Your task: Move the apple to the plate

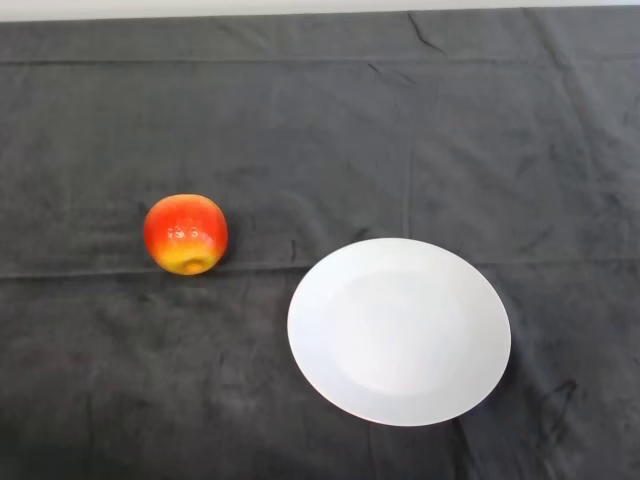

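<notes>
A red and yellow apple [185, 234] lies on the dark cloth at the left of the middle. A round white plate [399, 331] with nothing on it lies on the cloth to the right of the apple and a little nearer to me. The two stand apart, with a strip of cloth between them.
The dark cloth [320, 120] covers the whole table and shows creases and folds. A pale strip of the far edge [300, 6] runs along the top.
</notes>
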`<state>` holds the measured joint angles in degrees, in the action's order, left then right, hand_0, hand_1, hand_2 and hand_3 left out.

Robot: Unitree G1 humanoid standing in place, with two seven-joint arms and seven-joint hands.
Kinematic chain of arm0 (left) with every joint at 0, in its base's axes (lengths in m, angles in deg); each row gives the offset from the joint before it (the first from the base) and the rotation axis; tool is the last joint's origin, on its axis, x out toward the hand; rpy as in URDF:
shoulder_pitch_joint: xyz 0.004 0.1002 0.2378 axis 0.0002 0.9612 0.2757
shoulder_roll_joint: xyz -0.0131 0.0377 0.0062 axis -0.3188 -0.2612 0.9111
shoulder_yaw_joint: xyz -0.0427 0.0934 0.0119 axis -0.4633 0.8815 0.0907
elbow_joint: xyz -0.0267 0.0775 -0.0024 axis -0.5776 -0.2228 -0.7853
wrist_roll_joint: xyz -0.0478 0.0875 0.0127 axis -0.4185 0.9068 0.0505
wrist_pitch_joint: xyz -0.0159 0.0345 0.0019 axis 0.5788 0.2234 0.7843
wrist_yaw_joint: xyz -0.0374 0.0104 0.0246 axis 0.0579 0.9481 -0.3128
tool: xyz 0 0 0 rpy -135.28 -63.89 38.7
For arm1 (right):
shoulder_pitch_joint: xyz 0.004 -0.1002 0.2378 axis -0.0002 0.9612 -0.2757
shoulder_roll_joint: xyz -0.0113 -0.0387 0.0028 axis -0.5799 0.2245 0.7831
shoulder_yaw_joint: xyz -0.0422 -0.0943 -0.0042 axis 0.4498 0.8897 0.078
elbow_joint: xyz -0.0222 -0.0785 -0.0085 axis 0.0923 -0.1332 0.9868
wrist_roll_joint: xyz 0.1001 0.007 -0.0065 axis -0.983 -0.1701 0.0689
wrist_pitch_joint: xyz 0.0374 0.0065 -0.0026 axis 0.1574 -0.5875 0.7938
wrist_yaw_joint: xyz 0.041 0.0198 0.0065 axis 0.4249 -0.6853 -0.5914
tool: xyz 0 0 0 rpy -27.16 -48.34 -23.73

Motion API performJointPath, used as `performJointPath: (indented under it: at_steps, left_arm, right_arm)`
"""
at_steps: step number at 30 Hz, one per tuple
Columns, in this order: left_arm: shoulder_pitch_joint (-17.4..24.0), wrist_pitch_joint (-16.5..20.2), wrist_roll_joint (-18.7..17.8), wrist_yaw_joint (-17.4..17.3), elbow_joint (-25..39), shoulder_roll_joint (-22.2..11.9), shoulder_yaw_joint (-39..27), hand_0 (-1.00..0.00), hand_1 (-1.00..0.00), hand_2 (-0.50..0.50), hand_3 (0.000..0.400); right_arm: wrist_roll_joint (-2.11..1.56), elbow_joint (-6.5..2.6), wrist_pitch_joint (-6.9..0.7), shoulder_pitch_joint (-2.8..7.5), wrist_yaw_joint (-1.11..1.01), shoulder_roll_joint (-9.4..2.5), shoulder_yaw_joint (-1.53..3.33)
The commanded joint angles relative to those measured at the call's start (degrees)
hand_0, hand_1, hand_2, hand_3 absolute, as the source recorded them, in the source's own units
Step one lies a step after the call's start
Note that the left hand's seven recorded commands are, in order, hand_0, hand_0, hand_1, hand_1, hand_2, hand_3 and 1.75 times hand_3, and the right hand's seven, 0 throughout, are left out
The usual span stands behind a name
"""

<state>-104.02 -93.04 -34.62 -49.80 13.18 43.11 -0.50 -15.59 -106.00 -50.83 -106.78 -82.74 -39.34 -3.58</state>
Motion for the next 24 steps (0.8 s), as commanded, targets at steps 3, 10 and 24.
performJointPath:
  at_steps: [3,10,24]
  left_arm:
    - [-1.7,0.8,2.2,-0.8,1.6,0.5,-1.7,0.00,0.00,0.00,0.000]
    - [-4.3,0.8,5.5,1.7,1.6,1.4,0.2,0.00,0.00,0.00,0.000]
    - [-10.4,-2.1,21.0,3.8,4.1,14.7,15.2,0.00,0.00,0.00,0.000]
  right_arm:
    - [-0.13,-0.80,0.41,2.15,-0.09,1.33,-0.34]
    - [-0.13,-0.79,0.40,2.16,-0.09,1.33,-0.34]
    - [-0.13,-0.72,0.41,2.19,-0.07,1.28,-0.34]
